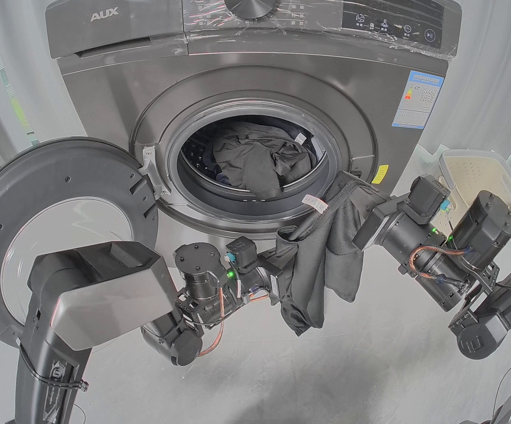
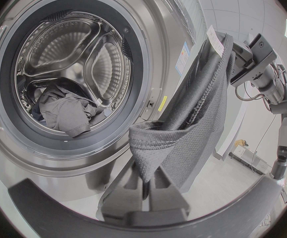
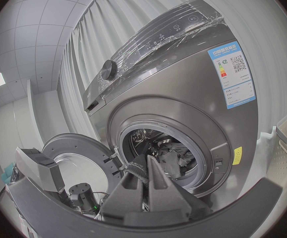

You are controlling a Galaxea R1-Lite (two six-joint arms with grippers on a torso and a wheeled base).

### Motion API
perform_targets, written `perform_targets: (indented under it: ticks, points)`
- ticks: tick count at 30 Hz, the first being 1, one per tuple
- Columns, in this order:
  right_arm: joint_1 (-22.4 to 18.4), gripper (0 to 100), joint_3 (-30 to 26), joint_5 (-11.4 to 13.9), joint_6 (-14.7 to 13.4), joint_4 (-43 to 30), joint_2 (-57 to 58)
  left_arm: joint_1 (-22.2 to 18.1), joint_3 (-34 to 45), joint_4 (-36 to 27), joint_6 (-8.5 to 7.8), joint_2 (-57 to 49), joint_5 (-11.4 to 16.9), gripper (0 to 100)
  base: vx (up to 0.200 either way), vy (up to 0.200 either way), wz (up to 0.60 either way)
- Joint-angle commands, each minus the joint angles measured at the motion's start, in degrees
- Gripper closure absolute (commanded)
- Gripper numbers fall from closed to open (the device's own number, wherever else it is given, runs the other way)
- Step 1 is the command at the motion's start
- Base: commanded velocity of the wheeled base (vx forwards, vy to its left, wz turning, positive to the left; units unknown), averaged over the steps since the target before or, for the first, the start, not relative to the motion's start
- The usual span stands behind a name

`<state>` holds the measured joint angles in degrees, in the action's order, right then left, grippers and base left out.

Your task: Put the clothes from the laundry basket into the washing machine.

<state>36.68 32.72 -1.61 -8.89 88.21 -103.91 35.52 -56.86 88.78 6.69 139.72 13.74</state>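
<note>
Room: pale grey floor, light curtain behind; we face the washing machine at 12 o'clock.
Left pincer: the left pincer is clenched on a bunched hem of the dark garment, at 6 o'clock below the port.
Right pincer: the right pincer is clenched on the garment's thick upper band, at 4 o'clock of the port, close to its rim.
Garment, place: slung between our two pincers, outside the machine and just in front of the port's lower lip. Loose folds hang beneath, and a white tag sits by the band.
Garment, handling: we judge it light, soft and wholly limp, a mesh knit. It is not fragile and unlikely to slip from the pads, though the hanging folds could catch on the rim.
Garment, hold: we rate the band and hem the best grips, being doubled cloth; the thin mid-panel would only stretch.
Door: the door is swung wide to 8 o'clock of the port.
Drum: the drum has dark clothes heaped at its bottom, with room above.
Laundry basket: the laundry basket is cream and perforated, at 3 o'clock of the machine beyond our right arm. Its contents are hidden from us.
</note>
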Motion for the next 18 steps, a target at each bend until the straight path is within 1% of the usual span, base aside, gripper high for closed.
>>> perform_targets:
  ticks: [1, 2, 3, 5, 10, 12, 13, 14, 15, 17, 18]
  points:
    - [-0.1, 100, 0.0, 0.0, 0.0, 0.0, -0.1, 0.0, 0.4, 0.2, -0.10, -0.3, 0.0, 100, 0.000, 0.000, 0.00]
    - [-0.4, 100, -0.1, 0.0, 0.0, 0.0, -0.1, 0.0, 0.9, 0.2, -0.54, -0.8, -0.1, 100, 0.000, 0.000, 0.00]
    - [-0.6, 100, -0.2, 0.0, 0.0, 0.0, -0.1, -0.2, 1.9, 0.2, -1.33, -1.8, -0.1, 100, 0.000, 0.000, 0.00]
    - [-0.7, 100, -0.1, 0.0, 0.0, 0.0, -0.1, -0.4, 4.3, 0.2, -2.03, -3.7, -0.1, 100, 0.000, 0.000, 0.00]
    - [-1.1, 100, 0.1, -0.1, 0.0, 0.0, -0.2, -1.3, 12.1, 0.2, -2.47, -10.6, -0.2, 100, 0.000, 0.000, 0.00]
    - [-1.5, 100, 0.2, -0.1, 0.0, -0.1, -0.3, -2.7, 16.9, 0.2, -3.00, -15.7, -0.9, 100, 0.000, 0.000, 0.00]
    - [-1.5, 100, 0.2, -0.1, 0.0, -0.1, -0.3, -2.7, 16.9, 0.2, -3.00, -15.7, -0.9, 100, 0.000, 0.000, 0.00]
    - [-1.5, 100, 0.2, -0.1, 0.0, 0.0, -0.3, -4.1, 20.5, 0.2, -3.35, -19.8, -0.9, 100, 0.000, 0.000, 0.00]
    - [-1.5, 100, 0.2, -0.1, 0.0, 0.0, -0.3, -4.8, 22.0, 0.1, -3.70, -21.7, -0.9, 100, 0.000, 0.000, 0.00]
    - [-1.2, 100, 0.2, -0.1, 0.0, -0.1, -0.2, -6.1, 26.0, 0.1, -4.06, -26.0, -0.8, 100, 0.000, 0.000, 0.00]
    - [-0.9, 100, 0.2, -0.2, -0.1, -0.1, -0.1, -6.3, 27.3, 0.1, -3.97, -27.3, -0.7, 100, 0.000, 0.000, 0.00]
